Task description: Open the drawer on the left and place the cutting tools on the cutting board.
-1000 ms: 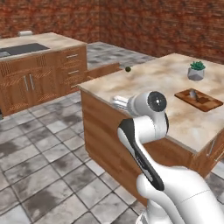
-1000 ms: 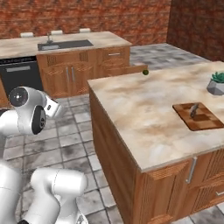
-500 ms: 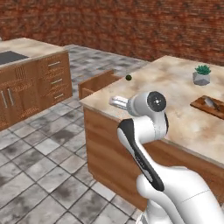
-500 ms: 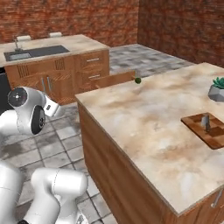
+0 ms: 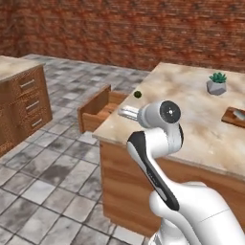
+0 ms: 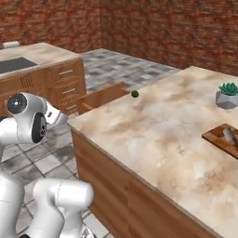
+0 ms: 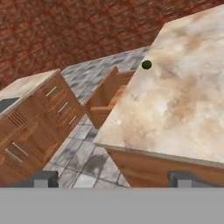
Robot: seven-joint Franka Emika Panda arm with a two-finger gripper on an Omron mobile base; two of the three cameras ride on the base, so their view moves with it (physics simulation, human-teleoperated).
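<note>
No readable text, labels, brand names, numbers or signs appear on anything in these views.

walls: red brick [image 5: 143,28] | floor: grey tiles [image 5: 43,182] | island: marble-topped [image 6: 153,135]

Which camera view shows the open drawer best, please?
The left base view: the drawer stands pulled out from the island, with its front panel, side and part of its inside visible. The hand view shows it larger but tilted. In the right base view the counter edge hides most of it.
</note>
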